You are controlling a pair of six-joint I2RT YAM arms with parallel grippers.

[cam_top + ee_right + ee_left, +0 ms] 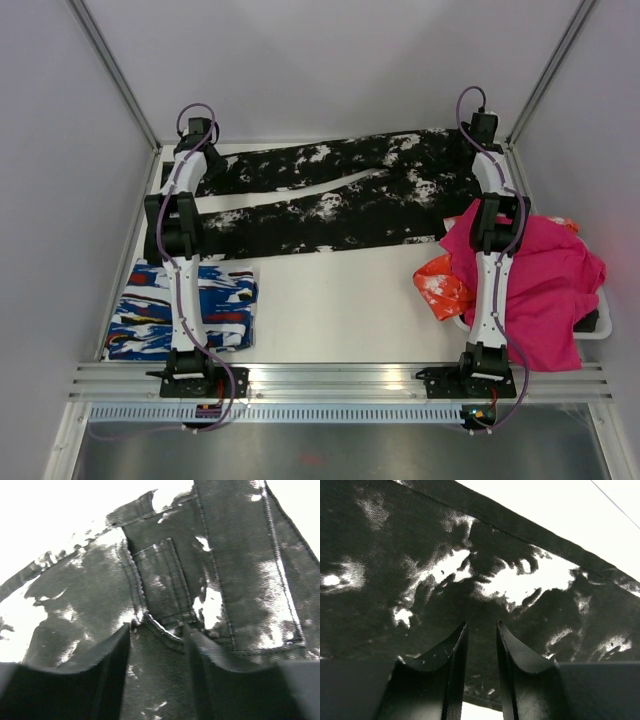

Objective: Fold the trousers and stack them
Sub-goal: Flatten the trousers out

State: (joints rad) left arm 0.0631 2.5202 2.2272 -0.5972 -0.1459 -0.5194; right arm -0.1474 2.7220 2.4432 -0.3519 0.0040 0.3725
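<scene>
Left wrist | left gripper (482, 624) barely open, right gripper (157, 626) wider, both empty over black white-splashed fabric trousers (330, 215) | I fear grabbing one layer only.

Trousers (330, 200): black, white splatter print
Pose: flat, unfolded, legs spread leftward (waist right)
Place: table's far side

The left gripper (482, 625) hangs directly above the trousers (420, 555), jaws parted by a narrow gap with fabric visible between them. A stitched hem runs diagonally along the cloth edge. Bare white tabletop (560, 505) shows beyond that hem.
</scene>
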